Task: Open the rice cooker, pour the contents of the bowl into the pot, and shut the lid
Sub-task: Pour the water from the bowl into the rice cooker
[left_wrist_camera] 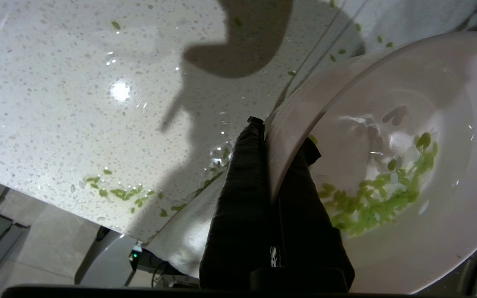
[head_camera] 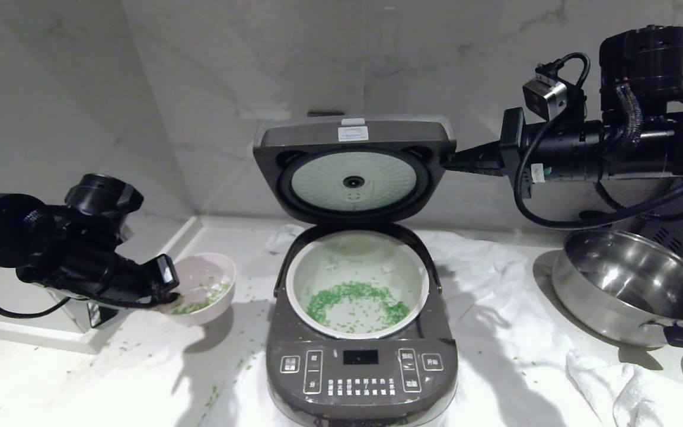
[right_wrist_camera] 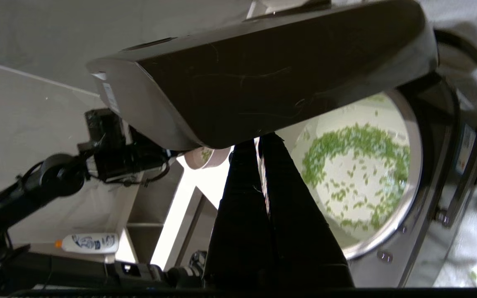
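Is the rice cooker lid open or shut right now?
Open. The lid is up, leaning somewhat forward, its white dimpled underside facing forward, and the pot below is uncovered with green bits inside.

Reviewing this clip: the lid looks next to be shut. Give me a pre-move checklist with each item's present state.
1. Green bits in the pot: ok, though some remain in the bowl.
2. Pot rim free of obstructions: ok.
3. Bowl clear of the cooker: ok, the left pincer is shut on its rim, off to the cooker's left.
4. Lid up: ok, leaning somewhat forward.
5. Right pincer at the lid's right edge: ok, shut; contact cannot tell.
6. Counter tidy: not ok, bits scattered.
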Controlling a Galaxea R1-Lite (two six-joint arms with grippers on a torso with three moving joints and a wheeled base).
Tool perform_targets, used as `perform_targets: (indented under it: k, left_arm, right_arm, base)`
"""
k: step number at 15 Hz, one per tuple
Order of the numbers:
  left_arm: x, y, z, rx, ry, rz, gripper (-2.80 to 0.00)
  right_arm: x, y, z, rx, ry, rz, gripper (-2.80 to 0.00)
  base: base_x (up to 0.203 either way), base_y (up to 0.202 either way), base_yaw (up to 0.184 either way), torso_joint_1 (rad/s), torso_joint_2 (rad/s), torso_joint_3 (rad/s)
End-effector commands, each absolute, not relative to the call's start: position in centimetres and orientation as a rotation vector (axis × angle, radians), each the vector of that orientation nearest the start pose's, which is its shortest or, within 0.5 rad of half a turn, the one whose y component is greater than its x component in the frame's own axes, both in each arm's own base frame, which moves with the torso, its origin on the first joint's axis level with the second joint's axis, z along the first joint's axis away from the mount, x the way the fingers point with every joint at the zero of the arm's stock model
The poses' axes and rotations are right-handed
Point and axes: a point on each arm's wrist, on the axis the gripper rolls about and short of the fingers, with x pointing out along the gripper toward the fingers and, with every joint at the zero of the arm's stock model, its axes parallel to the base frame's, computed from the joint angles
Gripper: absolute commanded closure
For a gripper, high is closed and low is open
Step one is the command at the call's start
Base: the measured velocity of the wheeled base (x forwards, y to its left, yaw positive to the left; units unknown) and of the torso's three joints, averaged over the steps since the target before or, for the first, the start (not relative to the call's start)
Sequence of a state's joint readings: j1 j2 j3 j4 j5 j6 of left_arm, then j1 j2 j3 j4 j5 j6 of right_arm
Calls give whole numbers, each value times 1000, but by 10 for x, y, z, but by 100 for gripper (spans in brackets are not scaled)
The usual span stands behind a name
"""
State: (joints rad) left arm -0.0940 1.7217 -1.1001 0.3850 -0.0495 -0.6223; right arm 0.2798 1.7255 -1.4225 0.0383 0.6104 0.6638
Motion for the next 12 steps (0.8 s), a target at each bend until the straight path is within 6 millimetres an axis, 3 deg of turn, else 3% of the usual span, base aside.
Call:
perform_targets:
  k: [1, 8, 12]
  left_arm:
    - [285, -31, 174, -546, 1002, 176, 0]
    - [281, -33, 189, -539, 988, 166, 0]
    - [277, -50, 198, -528, 985, 116, 0]
  right_arm:
    - [324, 107, 281, 675, 639, 735, 0]
    - [348, 113, 282, 673, 612, 735, 0]
    - [363, 116, 288, 668, 552, 683, 0]
  base:
    - [0, 0, 0, 0, 0, 0]
    - [0, 0, 0, 0, 0, 0]
    - [0, 0, 0, 0, 0, 0]
